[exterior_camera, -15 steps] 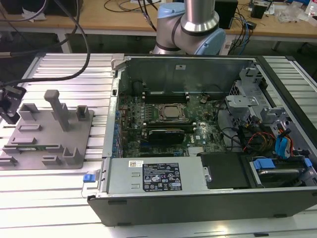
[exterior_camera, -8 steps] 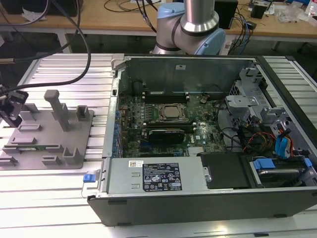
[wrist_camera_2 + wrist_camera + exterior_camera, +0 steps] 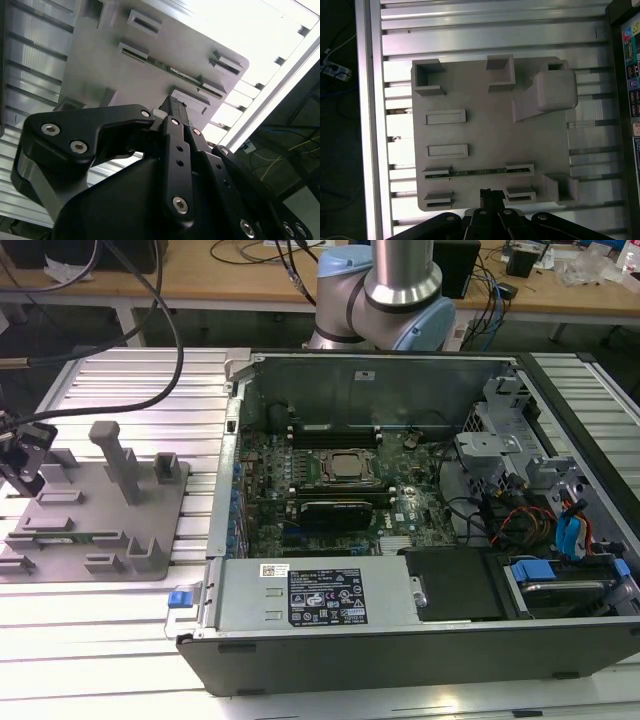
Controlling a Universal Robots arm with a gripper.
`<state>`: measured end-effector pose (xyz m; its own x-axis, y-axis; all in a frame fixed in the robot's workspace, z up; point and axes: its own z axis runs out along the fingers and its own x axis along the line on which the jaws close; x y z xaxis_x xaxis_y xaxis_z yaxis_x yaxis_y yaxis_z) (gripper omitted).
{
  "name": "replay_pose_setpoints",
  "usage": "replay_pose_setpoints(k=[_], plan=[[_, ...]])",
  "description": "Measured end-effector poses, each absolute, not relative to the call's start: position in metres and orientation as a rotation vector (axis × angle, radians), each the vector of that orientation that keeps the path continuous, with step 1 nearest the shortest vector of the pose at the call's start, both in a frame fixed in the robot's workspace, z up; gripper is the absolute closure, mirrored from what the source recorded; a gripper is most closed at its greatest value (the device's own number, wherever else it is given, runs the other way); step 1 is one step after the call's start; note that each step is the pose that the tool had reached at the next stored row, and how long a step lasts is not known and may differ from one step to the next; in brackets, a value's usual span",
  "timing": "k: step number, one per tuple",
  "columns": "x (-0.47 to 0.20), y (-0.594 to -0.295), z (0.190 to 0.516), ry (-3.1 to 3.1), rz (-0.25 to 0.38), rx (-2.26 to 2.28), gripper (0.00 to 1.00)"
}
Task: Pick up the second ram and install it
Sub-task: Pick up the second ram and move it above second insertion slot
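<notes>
— Where is the second ram now?
— It stands on its long edge in two slotted holders of the grey fixture tray, near the tray's edge below the gripper. The gripper hangs above that edge, pointing down, apart from the stick.
— And its fingers?
— Pressed together, nothing between them.
— Any writing?
— A black label and a white sticker on the computer case; I cannot make out the print. The arm's base stands behind the case.
</notes>
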<state>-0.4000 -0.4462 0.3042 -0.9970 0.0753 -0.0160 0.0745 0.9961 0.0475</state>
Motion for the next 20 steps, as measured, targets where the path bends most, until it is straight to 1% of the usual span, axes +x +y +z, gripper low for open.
replay_pose_setpoints(k=[5,10,15,20], plan=[[-0.4001,-0.4462,0.3041,3.121,0.074,0.111,0.92],[-0.4001,-0.4462,0.3037,3.125,0.074,-0.005,0.92],[-0.4000,-0.4463,0.3031,3.122,0.073,-0.189,0.92],[-0.4001,-0.4462,0.3022,3.094,0.075,-0.487,0.92]])
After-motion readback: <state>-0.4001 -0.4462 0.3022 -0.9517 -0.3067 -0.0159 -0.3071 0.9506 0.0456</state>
